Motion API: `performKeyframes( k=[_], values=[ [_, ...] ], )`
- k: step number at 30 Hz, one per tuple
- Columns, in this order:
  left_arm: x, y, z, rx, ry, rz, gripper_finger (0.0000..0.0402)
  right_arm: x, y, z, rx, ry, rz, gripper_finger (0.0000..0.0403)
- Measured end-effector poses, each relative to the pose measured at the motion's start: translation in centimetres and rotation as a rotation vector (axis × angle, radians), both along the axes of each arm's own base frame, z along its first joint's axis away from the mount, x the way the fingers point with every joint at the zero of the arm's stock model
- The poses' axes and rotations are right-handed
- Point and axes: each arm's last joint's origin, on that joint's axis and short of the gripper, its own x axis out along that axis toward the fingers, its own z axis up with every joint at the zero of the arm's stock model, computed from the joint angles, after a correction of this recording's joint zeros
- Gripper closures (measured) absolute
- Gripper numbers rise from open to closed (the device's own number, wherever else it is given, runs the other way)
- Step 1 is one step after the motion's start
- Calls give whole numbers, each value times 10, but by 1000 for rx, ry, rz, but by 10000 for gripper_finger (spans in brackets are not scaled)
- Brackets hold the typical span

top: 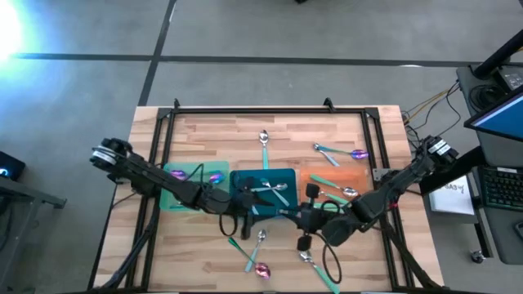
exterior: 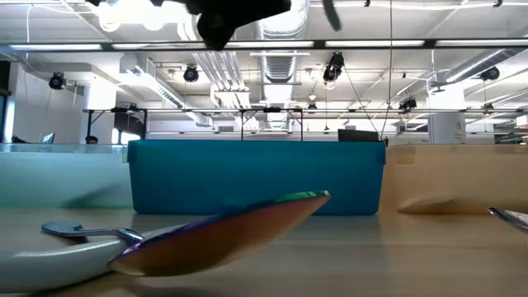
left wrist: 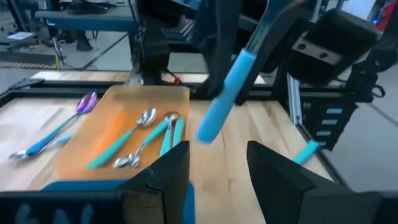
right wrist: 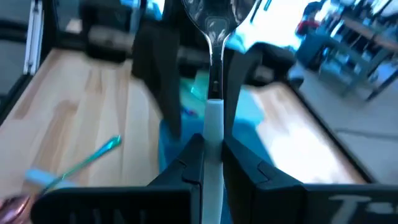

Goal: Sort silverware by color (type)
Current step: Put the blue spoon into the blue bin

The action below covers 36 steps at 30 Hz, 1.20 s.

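Spoon [right wrist: 214, 93] with a teal handle sits pinched upright in the right fingers [right wrist: 211, 158], at 8 o'clock from the orange tray [top: 331, 181]. Left fingers [left wrist: 217, 171] are part open, empty, over the teal tray [top: 263, 189].

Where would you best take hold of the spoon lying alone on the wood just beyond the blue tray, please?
I'd grip its teal handle near the neck, straight down from above with fingers across it. The spoon lies flat, bowl away from the blue tray, with bare wood either side; the handle's end nears the tray wall.

Green [top: 181, 198], teal [top: 288, 176], orange trays [top: 320, 177]
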Motion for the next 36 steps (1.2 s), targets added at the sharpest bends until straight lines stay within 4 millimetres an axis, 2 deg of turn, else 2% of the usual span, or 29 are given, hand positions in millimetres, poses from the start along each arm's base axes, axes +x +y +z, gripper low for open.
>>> performKeyframes(
  k=[7, 14, 17, 21, 24, 27, 31, 36],
  values=[
    [21, -9, 4, 61, -20, 45, 256, 9, -4, 5, -34, -51, 22, 378],
    [26, -10, 7, 82, -30, 103, 259, 10, -3, 9, -54, -76, 49, 378],
    [26, -10, 7, 53, -31, 107, 286, 10, -3, 9, -69, -75, 51, 378],
    [26, -11, 7, 47, -25, 81, 361, 11, -3, 10, -58, -79, 45, 380],
    [26, -10, 7, 4, -19, 90, 363, 10, -4, 9, -34, -83, 37, 381],
    [26, -9, 6, -13, -12, 98, 363, 10, -4, 9, -31, -78, 30, 356],
    [25, 1, 3, -17, 53, 160, 363, 5, -6, 8, -52, -16, 36, 301],
    [23, 19, -10, 5, 202, 255, 363, -7, -10, 10, 79, 122, -38, 250]
  ],
)
